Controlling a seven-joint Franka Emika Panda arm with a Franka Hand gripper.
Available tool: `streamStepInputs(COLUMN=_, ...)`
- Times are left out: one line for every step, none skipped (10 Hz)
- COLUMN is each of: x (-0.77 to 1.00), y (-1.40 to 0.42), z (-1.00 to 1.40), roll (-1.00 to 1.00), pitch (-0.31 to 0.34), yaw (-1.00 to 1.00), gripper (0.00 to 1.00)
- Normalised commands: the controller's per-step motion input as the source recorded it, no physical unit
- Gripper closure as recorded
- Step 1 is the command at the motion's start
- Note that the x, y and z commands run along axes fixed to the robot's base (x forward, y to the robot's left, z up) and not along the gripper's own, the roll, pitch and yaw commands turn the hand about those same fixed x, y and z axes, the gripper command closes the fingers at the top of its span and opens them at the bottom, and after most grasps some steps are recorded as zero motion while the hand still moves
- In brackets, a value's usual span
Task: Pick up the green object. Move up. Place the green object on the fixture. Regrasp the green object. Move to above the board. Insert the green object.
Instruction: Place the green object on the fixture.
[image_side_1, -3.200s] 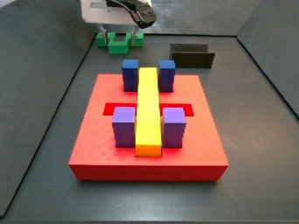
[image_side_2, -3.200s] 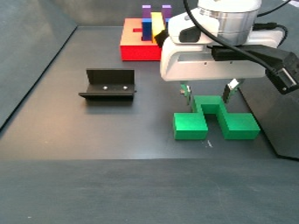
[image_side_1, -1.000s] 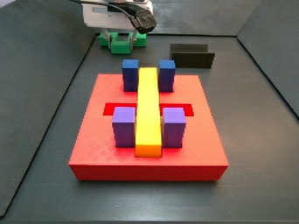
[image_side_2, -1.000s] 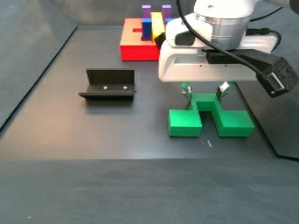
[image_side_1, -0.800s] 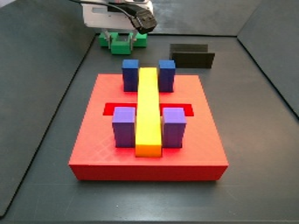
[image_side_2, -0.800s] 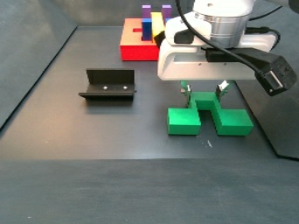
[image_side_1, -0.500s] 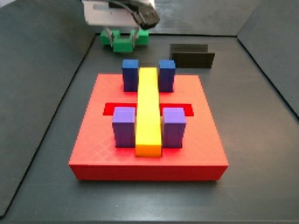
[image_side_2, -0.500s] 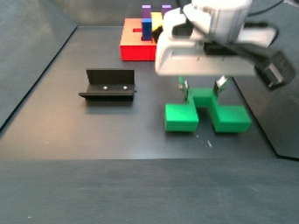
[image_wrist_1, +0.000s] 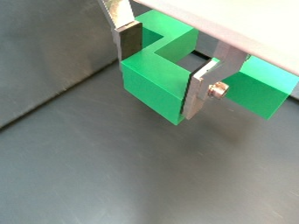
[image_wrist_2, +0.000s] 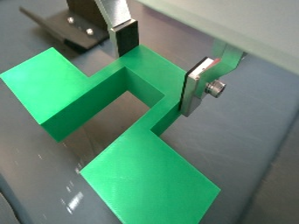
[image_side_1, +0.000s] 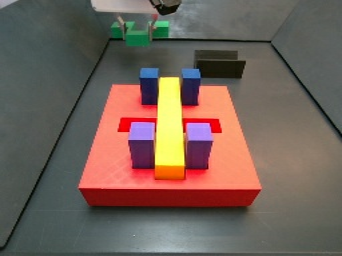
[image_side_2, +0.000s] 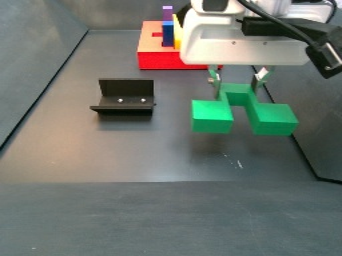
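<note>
Green object (image_side_2: 241, 112) hangs in tool (image_side_2: 237, 80), fixture (image_wrist_2: 73, 31) behind.

We have four views. A side view looks down from above the near edge of the board (image_side_1: 167, 130), facing the back of the cell, with the end effector (image_side_1: 139, 22) small at the top edge and the fixture (image_side_1: 221, 64) at upper right. A side view from the opposite end sits nearer: the end effector (image_side_2: 238, 78) fills the upper right, the fixture (image_side_2: 123, 98) lies at left, the board (image_side_2: 160, 50) at the top. Both wrist views look down, very close, past the fingers (image_wrist_1: 197, 90) (image_wrist_2: 198, 83) onto the green object (image_wrist_1: 158, 74) (image_wrist_2: 117, 114); one also catches the fixture (image_wrist_2: 70, 29) at upper left.
</note>
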Motion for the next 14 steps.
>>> streamStepInputs(x=0.87, y=0.0, z=0.11, roll=-0.44, pitch=-0.351, yaw=-0.22, gripper=1.0)
streamStepInputs(x=0.94, y=0.0, z=0.26, roll=-0.26, pitch=-0.091, yaw=-0.17, gripper=1.0)
streamStepInputs(x=1.0, y=0.0, z=0.29, roll=-0.17, pitch=0.0, yaw=-0.13, gripper=1.0)
streamStepInputs(x=1.0, y=0.0, z=0.25, roll=-0.33, pitch=0.086, yaw=-0.13, gripper=1.0)
streamStepInputs(x=0.95, y=0.0, z=0.27, roll=-0.5, pitch=0.009, yaw=-0.09, gripper=1.0)
streamStepInputs(x=0.89, y=0.0, z=0.26, roll=-0.59, pitch=0.0, yaw=-0.07, gripper=1.0)
streamStepInputs(x=1.0, y=0.0, z=0.16, roll=-0.62, pitch=0.057, yaw=-0.1, gripper=1.0)
streamStepInputs(x=0.96, y=0.0, z=0.05, roll=-0.63, pitch=0.157, yaw=-0.13, gripper=1.0)
streamStepInputs(x=0.86, y=0.0, z=0.03, roll=-0.64, pitch=0.22, yaw=-0.02, gripper=1.0)
streamStepInputs(x=0.91, y=0.0, z=0.04, roll=-0.66, pitch=0.214, yaw=0.0, gripper=1.0)
streamStepInputs(x=0.91, y=0.0, z=0.03, roll=-0.65, pitch=0.231, yaw=0.0, gripper=1.0)
streamStepInputs(x=0.9, y=0.0, z=0.03, roll=-0.68, pitch=0.249, yaw=0.0, gripper=1.0)
streamStepInputs(x=0.79, y=0.0, z=0.04, roll=-0.76, pitch=0.097, yaw=0.0, gripper=1.0)
streamStepInputs(x=0.83, y=-0.02, z=0.05, roll=-0.76, pitch=0.089, yaw=-0.03, gripper=1.0)
